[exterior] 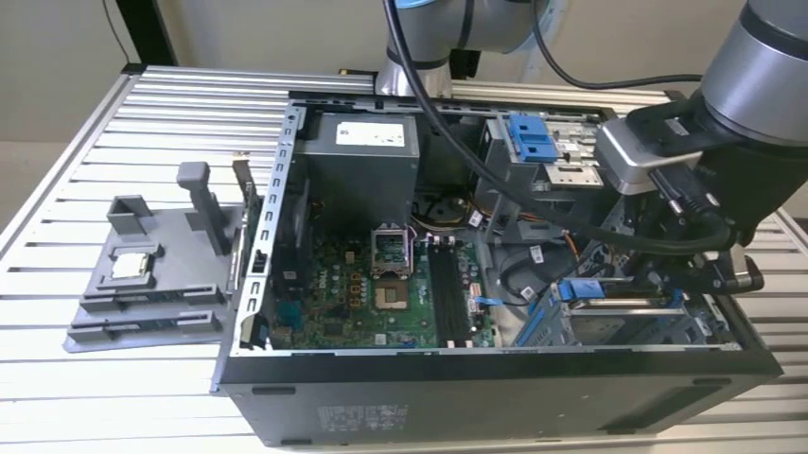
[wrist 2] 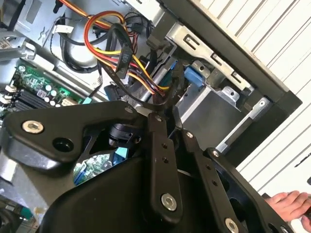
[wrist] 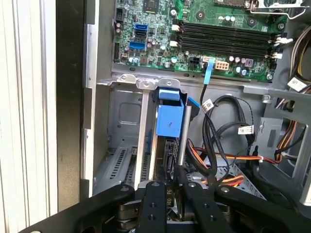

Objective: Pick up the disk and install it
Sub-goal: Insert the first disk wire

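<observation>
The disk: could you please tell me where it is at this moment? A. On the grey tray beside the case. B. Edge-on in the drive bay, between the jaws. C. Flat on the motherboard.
B: in the first wrist view the disk stands edge-on in the metal drive bay, with the jaws of the gripper closed on either side of it.

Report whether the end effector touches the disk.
Touching. In the first wrist view the end effector pinches the disk, standing on edge, between its fingers.
</observation>
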Controlling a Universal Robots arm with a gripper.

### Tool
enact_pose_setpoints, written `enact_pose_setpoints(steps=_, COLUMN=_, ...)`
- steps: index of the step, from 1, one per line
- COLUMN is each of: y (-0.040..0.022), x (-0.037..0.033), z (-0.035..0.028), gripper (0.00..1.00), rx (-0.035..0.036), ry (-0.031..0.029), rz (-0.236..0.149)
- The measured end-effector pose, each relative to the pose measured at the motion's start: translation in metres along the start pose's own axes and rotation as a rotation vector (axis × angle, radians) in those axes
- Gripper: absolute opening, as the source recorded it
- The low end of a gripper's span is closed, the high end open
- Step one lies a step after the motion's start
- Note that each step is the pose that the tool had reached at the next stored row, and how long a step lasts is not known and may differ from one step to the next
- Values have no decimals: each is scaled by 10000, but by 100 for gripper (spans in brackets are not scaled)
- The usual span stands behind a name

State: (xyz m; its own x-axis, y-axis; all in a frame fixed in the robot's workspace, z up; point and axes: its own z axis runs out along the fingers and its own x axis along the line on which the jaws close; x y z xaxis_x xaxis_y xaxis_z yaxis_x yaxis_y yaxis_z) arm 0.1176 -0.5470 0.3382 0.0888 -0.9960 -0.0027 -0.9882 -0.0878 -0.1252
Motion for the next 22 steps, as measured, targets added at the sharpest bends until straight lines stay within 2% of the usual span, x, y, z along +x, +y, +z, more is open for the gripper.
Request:
enact_pose_setpoints(steps=6, y=4, x=0, z=30, gripper=0, rx=62, ry=3, rz=-19)
enact_pose_setpoints(steps=14, y=15, x=0, z=70, gripper=0, rx=73, ry=-1, rz=-74)
enact_pose_setpoints(steps=17, y=15, x=1, z=67, gripper=0, rx=74, ry=-9, rz=-75)
enact_pose_setpoints(steps=22, y=9, x=1, z=23, gripper=0, rx=73, ry=-7, rz=-75)
